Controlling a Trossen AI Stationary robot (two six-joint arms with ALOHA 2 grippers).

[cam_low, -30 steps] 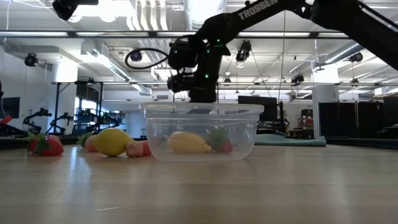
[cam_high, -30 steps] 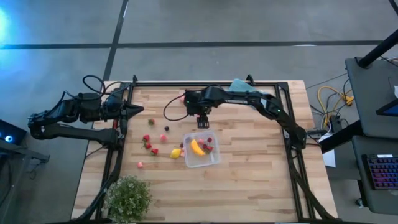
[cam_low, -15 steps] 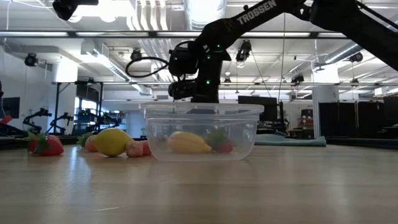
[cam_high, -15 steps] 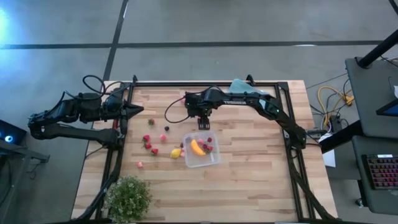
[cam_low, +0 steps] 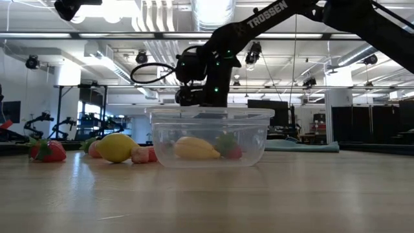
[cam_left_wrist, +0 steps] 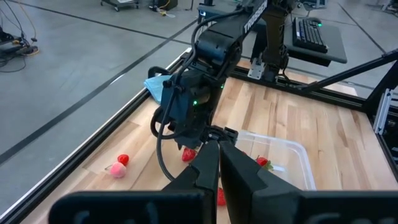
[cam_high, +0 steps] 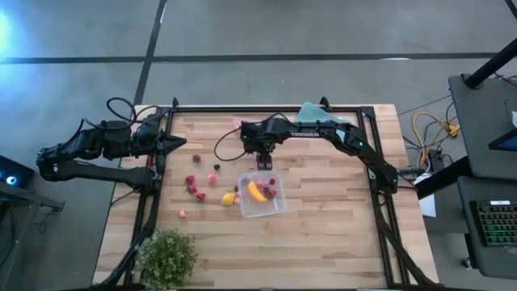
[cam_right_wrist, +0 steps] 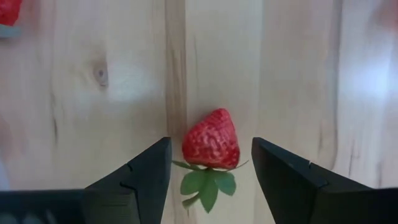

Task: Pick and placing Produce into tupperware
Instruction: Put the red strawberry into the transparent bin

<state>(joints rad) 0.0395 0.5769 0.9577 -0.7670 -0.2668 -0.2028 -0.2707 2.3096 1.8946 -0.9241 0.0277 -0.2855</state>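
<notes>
Right then, my right gripper point(cam_right_wrist: 211, 163) hung over the wooden table point(cam_high: 323, 234) with its fingers point(cam_right_wrist: 140, 174) spread wide and nothing in them. A red strawberry point(cam_right_wrist: 211, 139) lay flat on the boards directly between the two fingers, a gap showing on each side, so I was touching nothing. Its long axis ran from the pointed tip to the green leaves, crosswise to the line on which my fingers would close, and that suited a pinch across its narrower sides. I judged the coming move to be a straight drop and a squeeze, with no sideways correction needed.

From above, that gripper point(cam_high: 263, 159) sat just beside the far edge of the tupperware point(cam_high: 262, 196), which already held the banana point(cam_high: 255, 191) and a few red pieces. More produce lay loose on the boards to the box's left: the lemon point(cam_high: 229, 198) touching or nearly touching its wall, and several strawberries point(cam_high: 192, 186) farther off. My left gripper point(cam_high: 187, 145) waited clenched shut and empty at the left edge of the table, well apart from everything, so the right was much nearer.

The surface was pale butcher-block planks, level and bare around the berry. Beyond the table stretched a large workshop hall with ceiling lights and other rigs.
</notes>
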